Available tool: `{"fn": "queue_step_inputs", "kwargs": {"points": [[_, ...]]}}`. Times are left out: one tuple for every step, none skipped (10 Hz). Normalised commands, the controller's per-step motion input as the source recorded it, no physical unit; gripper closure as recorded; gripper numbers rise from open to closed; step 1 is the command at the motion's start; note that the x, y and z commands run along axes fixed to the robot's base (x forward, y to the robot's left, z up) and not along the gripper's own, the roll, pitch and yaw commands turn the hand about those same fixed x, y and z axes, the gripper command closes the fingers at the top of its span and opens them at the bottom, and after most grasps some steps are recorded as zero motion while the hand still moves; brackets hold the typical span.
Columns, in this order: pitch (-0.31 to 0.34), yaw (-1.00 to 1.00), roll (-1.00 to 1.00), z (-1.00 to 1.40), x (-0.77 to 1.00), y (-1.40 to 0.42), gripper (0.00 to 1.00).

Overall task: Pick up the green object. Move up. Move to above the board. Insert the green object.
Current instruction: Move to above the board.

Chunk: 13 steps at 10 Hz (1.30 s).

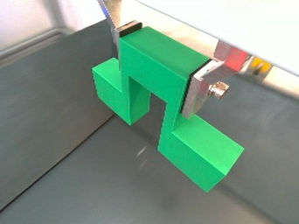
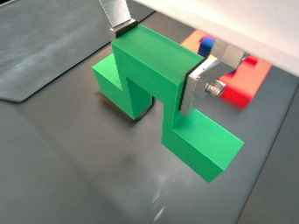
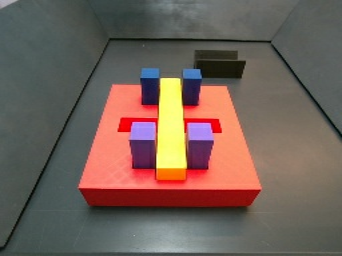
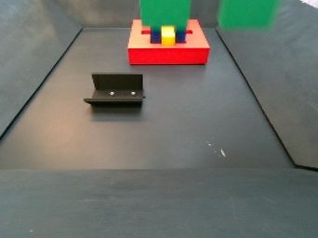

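The claw (image 1: 163, 59) grips the bright green bridge-shaped plastic piece (image 1: 158, 92) by its taller centre cube, the flat silver fingers (image 2: 201, 77) pressed against opposite faces, and holds it clear above the dark floor. In a side view the piece (image 4: 205, 12) hangs high, near the large flat red square board (image 4: 168, 53). The dark L-shaped fixture (image 4: 117, 90) stands well apart on the floor.

Green object (image 1: 163, 96): bright green, plain, clamped in claw (image 1: 162, 68) w/ silver plates, dark pads. Board (image 3: 107, 160): red, w/ blue cubes (image 3: 151, 84), purple cubes (image 3: 143, 143), yellow bar (image 3: 171, 125). Fixture (image 4: 115, 90): black. Floor (image 4: 174, 139): dark grey.
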Motion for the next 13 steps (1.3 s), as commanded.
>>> {"fn": "queue_step_inputs", "kwargs": {"points": [[0.111, 0.22, -0.03, 0.14, 0.06, -1.40, 1.00], [0.039, 0.12, -0.04, 0.14, 0.06, -1.40, 1.00], [0.011, 0.07, -0.02, 0.14, 0.06, -1.40, 1.00], [0.014, 0.04, 0.01, 0.15, 0.05, -1.40, 1.00], [0.015, 0.02, -0.02, 0.15, 0.05, -1.40, 1.00], [0.025, 0.01, 0.00, 0.16, 0.06, -1.40, 1.00], [0.040, 0.01, 0.01, 0.16, 0.06, -1.40, 1.00], [0.070, 0.01, -0.01, 0.18, 0.08, -1.40, 1.00], [0.094, 0.01, 0.00, 0.18, 0.10, -1.40, 1.00], [0.127, 0.01, 0.02, 0.18, 0.14, -1.40, 1.00], [0.144, 0.01, 0.02, 0.13, 0.13, -0.96, 1.00], [0.162, 0.01, 0.02, 0.07, 0.12, -0.43, 1.00], [0.136, 0.01, 0.02, 0.05, 0.09, -0.25, 1.00]]}}
